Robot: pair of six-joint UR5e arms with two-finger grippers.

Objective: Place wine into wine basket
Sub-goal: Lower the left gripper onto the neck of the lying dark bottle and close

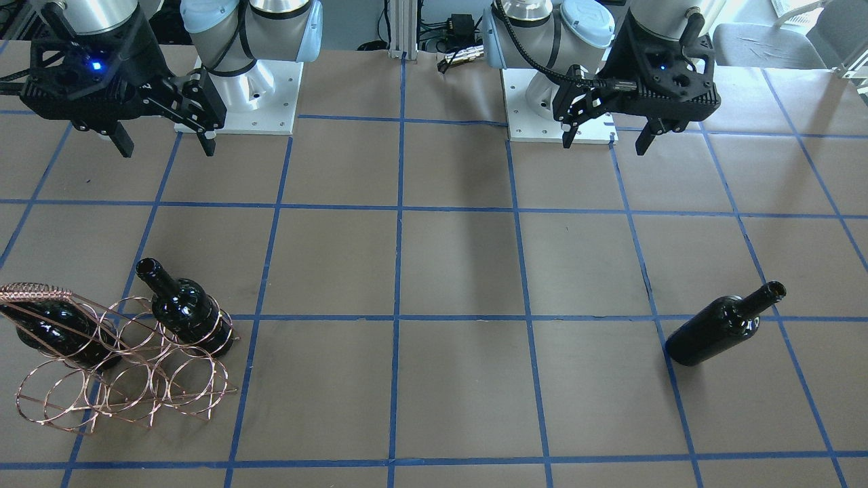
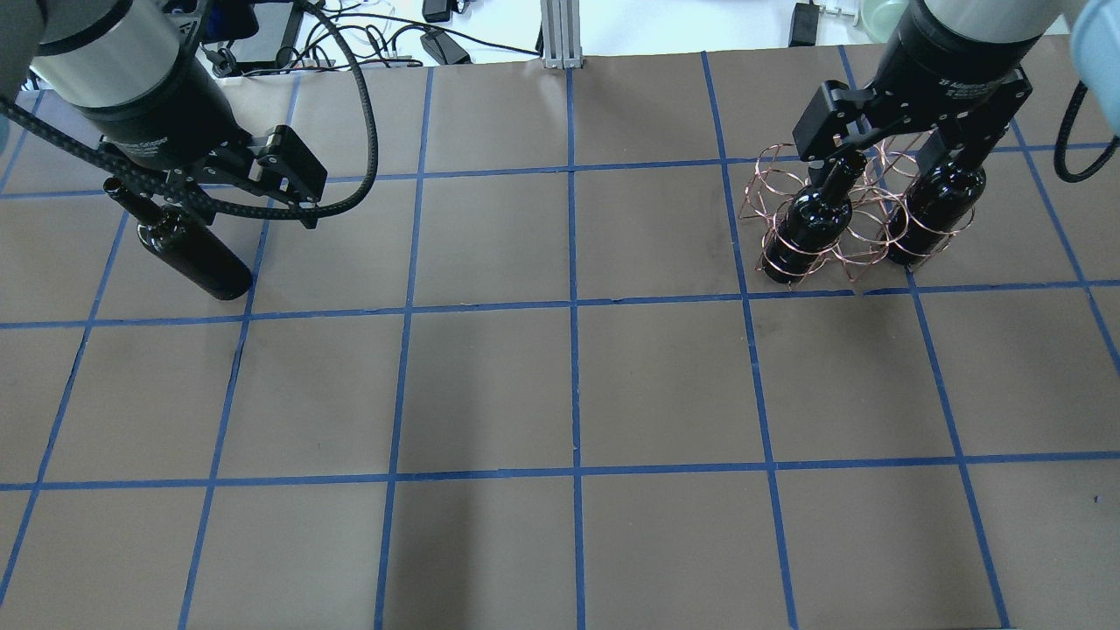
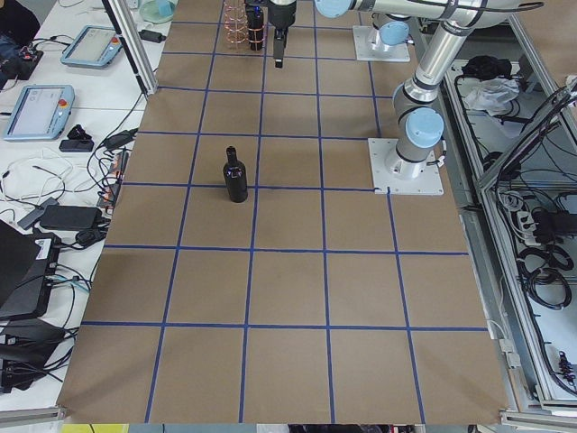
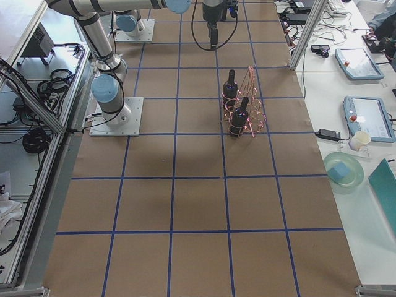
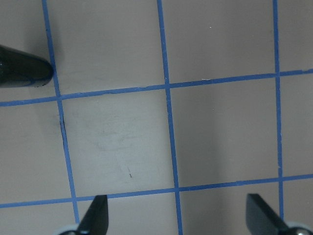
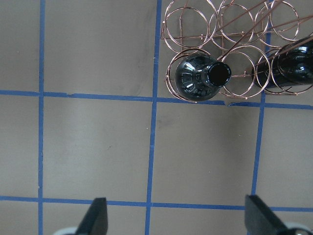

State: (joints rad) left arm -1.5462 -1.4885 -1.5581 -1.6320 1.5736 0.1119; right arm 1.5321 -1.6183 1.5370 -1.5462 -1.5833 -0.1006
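Observation:
A loose dark wine bottle [image 1: 722,327] stands upright on the table on my left side; it also shows in the overhead view [image 2: 188,255] and its base at the left wrist view's top left [image 5: 19,69]. The copper wire basket [image 1: 135,379] sits on my right side [image 2: 853,232] and holds two look-alike bottles, necks up [image 6: 203,78] [image 6: 288,68]. My left gripper [image 1: 605,141] is open and empty, high above the table near the loose bottle [image 5: 178,218]. My right gripper [image 1: 167,148] is open and empty, above the table near the basket [image 6: 176,218].
Brown paper with a blue tape grid covers the table [image 2: 569,394]. The two arm bases [image 1: 237,102] [image 1: 556,108] stand at the robot's edge. Cables and devices lie beyond the far edge [image 2: 420,35].

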